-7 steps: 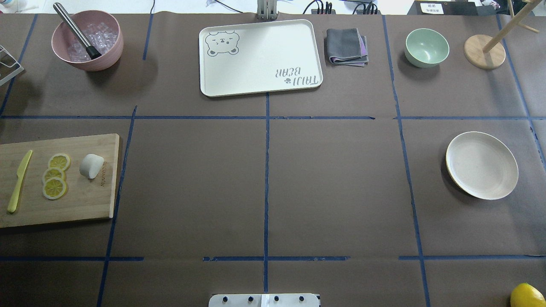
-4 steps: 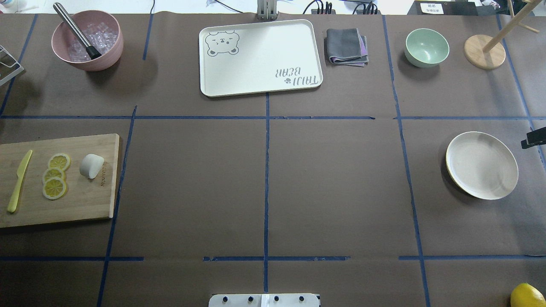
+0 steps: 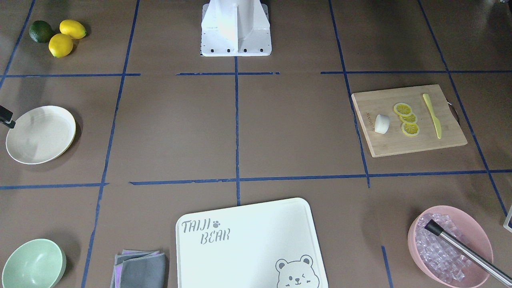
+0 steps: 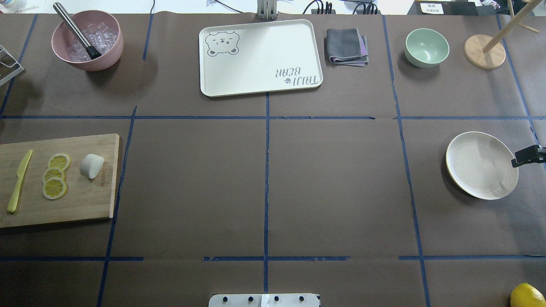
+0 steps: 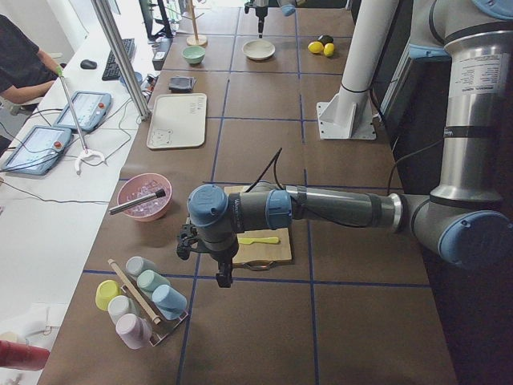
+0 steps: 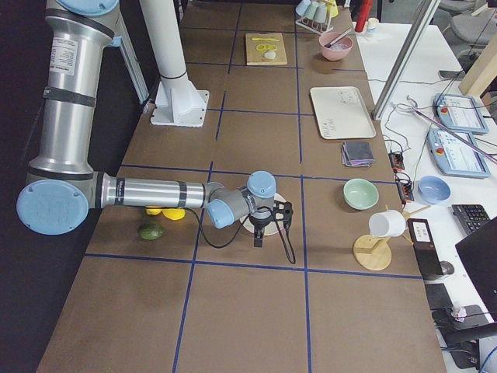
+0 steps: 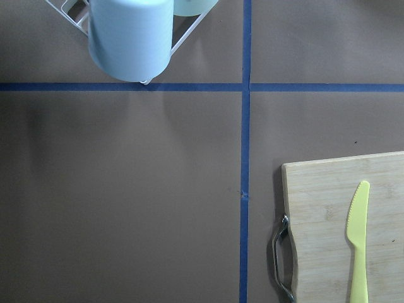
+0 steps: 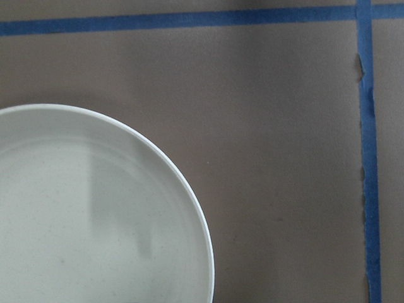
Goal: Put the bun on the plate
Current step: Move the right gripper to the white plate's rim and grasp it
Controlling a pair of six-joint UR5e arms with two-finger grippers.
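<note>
The white bun [image 4: 91,166] [image 3: 381,123] lies on the right part of a wooden cutting board [image 4: 81,200], next to the lemon slices [image 4: 54,175]. The cream plate [image 4: 482,165] [image 3: 40,134] [image 8: 95,208] sits empty far off on the table's right side. A black part of my right gripper [image 4: 529,155] [image 6: 260,237] hangs at the plate's right rim; I cannot tell whether it is open or shut. My left gripper [image 5: 222,279] hovers off the board's left end, away from the bun, and shows only in the exterior left view, so I cannot tell its state.
A yellow knife [image 4: 19,181] lies on the board. A rack of cups [image 5: 140,301] stands left of it. At the back are a pink bowl of ice [image 4: 87,40], a bear-printed tray [image 4: 260,57], a folded cloth [image 4: 346,46], a green bowl [image 4: 426,47] and a wooden stand [image 4: 484,52].
A black part of my right gripper has come in from the overhead view's right edge and moved to the plate's right rim. The bun and plate have not moved.
</note>
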